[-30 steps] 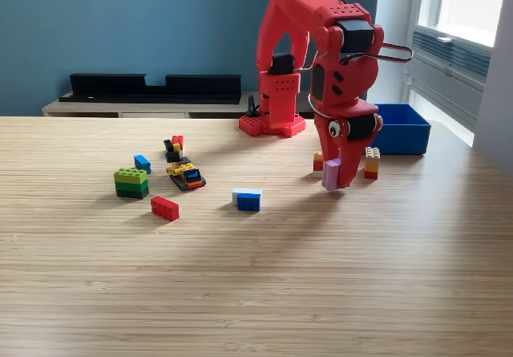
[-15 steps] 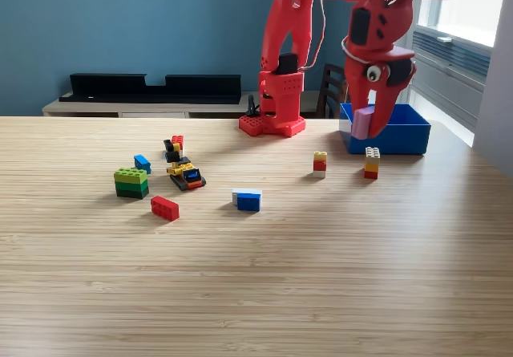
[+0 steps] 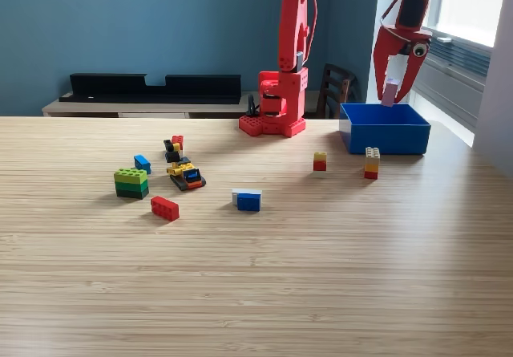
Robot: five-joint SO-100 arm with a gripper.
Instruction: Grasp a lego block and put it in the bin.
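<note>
fingers (image 3: 392,92) gripping a pale purple lego block (image 3: 389,93) | hanging directly above the bin (image 3: 384,138), block's long axis upright

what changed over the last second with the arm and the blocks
The gripper rose from just above the table and swung toward the exterior view's right, carrying the pink block; it now hangs above the bin, the block not yet released. The other blocks on the table stayed put.
</note>
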